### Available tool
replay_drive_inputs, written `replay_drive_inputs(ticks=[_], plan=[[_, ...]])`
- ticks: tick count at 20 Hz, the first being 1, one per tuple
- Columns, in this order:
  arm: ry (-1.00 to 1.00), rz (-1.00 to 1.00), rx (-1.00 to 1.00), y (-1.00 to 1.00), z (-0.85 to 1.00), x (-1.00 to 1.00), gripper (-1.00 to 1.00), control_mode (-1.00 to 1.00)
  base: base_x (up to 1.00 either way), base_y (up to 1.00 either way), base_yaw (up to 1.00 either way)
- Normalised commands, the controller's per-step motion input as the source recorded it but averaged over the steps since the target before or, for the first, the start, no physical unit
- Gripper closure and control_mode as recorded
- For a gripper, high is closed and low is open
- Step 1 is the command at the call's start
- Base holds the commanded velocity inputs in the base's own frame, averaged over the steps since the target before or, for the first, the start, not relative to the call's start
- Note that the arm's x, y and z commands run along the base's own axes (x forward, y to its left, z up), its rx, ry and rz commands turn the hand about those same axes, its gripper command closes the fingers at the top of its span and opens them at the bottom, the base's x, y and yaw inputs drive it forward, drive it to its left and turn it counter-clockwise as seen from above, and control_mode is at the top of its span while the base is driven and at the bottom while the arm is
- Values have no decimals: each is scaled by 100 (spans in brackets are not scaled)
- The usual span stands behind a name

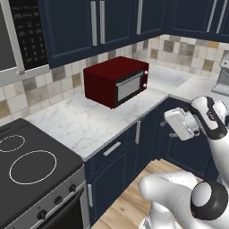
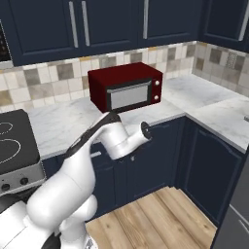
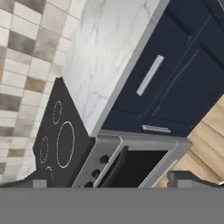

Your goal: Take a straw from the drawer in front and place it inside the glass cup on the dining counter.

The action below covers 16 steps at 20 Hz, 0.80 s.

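None of the task looks done yet: the drawer [image 3: 151, 75] sits shut ahead of the end effector [image 3: 113, 179], well apart from it, its silver handle [image 3: 149, 75] untouched, so the straw would be hidden inside. The end effector's fingers [image 3: 186, 177] stand spread wide, holding and touching nothing. Opening, picking and placing all remain.
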Motion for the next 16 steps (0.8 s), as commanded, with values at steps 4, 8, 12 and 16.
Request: replay_drive_inputs(ticks=[4,8,12,16], plan=[[0,-1,30,0,-59,3,-100,-100,0,0,0],[0,0,26,1,-54,3,-100,-100,0,0,0],[0,0,17,13,-52,27,-100,-100,0,0,0],[0,0,5,31,-42,33,-100,-100,0,0,0]])
